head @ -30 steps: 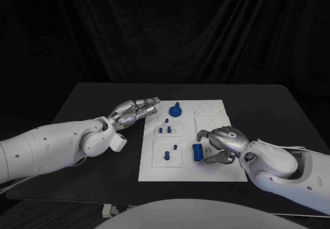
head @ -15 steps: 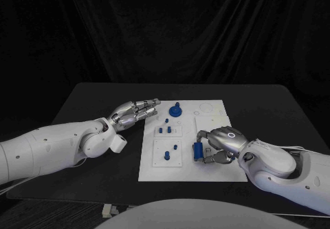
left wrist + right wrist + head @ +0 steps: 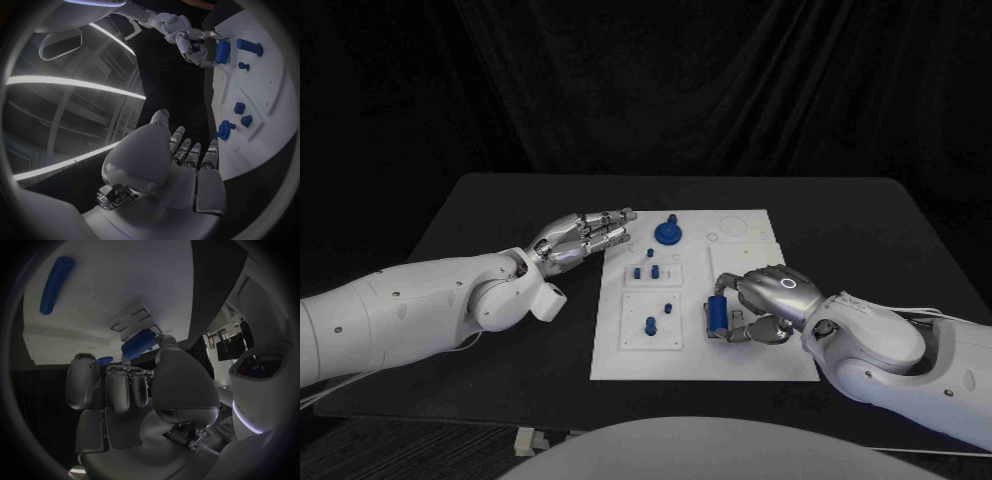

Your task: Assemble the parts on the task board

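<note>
Pinching a blue cylinder part [image 3: 714,316] over the task board [image 3: 625,360], the right robot hand [image 3: 764,300] curls around it.

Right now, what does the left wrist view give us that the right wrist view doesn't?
Left wrist view alone: the left hand, fingers extended and holding nothing, beside the task board's edge; the knobbed blue part and two small blue pegs near it; and the right hand seen from outside, gripping its part.

Right wrist view alone: the right hand's own palm and fingers close up.

Both: the white task board, a long blue rod standing upright on it, and the blue cylinder held in the right hand.
</note>
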You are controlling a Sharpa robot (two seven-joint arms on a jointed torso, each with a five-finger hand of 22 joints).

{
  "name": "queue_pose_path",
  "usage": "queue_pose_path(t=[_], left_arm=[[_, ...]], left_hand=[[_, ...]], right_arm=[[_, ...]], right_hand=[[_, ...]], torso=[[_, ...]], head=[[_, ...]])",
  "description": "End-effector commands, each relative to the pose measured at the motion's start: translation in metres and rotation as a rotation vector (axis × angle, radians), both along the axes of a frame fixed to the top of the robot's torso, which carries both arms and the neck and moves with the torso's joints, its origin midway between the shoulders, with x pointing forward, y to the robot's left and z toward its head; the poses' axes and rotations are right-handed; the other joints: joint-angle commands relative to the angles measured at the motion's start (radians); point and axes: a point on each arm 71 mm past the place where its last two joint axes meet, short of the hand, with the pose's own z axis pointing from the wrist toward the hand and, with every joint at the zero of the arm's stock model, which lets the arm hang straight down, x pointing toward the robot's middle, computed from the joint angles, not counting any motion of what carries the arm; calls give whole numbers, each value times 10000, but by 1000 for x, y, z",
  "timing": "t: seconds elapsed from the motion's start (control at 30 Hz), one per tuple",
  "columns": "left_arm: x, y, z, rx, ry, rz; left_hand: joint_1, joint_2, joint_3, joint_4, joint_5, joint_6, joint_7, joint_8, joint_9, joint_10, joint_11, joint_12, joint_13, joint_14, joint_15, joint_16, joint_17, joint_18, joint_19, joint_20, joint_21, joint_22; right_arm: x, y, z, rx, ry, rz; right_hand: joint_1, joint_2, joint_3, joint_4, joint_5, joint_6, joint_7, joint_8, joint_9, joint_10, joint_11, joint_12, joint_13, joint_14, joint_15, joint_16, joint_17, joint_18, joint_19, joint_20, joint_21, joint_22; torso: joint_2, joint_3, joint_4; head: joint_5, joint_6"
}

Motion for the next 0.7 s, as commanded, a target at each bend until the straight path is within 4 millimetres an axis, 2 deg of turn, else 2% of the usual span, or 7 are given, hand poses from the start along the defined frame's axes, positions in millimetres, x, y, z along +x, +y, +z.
queue_pose_path(t=[0.03,0.43,0.7], left_arm=[[-1,-1,1,-204,-26,-33],[-1,-1,0,-199,-22,-22],[-1,-1,0,-200,-9,-34]], left_hand=[[71,3,32,-55,64,62,271,41,13,2,82,54,12,32,5,-37,-15,-162,66,26,65,15],[68,5,33,-53,60,51,272,39,11,1,83,49,11,32,5,-37,-15,-165,65,26,65,14],[68,5,33,-53,60,51,272,39,11,1,83,49,11,32,5,-37,-15,-165,65,26,65,14]], right_arm=[[-2,0,2,276,-70,95],[-6,-2,2,168,94,382],[-6,-2,1,53,246,411]], right_hand=[[20,163,83,2,267,509,-358,-131,-76,1039,-38,26,2633,767,-42,-64,1574,-49,119,-55,-19,1874],[-336,98,210,9,1257,529,-354,-797,-585,1039,-29,26,2633,731,-26,-111,1475,-36,81,-40,-99,1857],[-359,84,243,1,1295,477,-354,-915,-666,1039,-31,26,2633,760,-28,-63,1588,-45,94,-39,-56,1871]], torso=[[3,2,0],[2,1,-1],[-1,-2,-3]], head=[[-3,0],[9,0],[-17,0]])
